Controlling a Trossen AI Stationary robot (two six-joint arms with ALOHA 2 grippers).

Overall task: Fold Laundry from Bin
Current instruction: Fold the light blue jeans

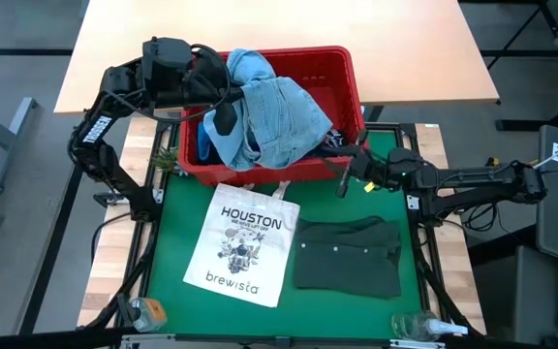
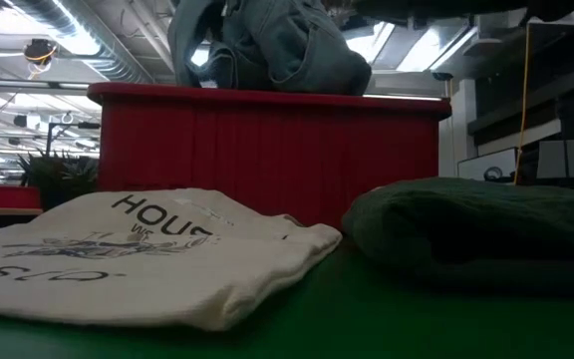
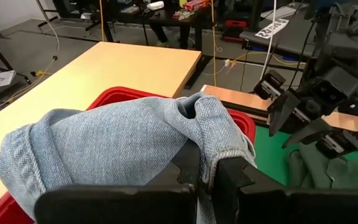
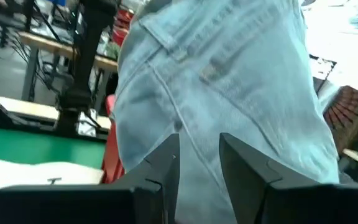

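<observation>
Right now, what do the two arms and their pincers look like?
Both arms are dark, near-black, jointed links. The left arm carries white lettering on one link, with a boxy black wrist housing. The right arm is slimmer, with a thin black cable beside it. The left pincer and right pincer each have two flat, blocky black fingers.

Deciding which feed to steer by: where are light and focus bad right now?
Low view: backlit by ceiling lights, so the bin wall and green garment sit dim, and the near tote is soft. Right wrist view: the denim fills the frame, blurred, with blown-out white at one corner. High view: evenly lit and sharp.
</observation>
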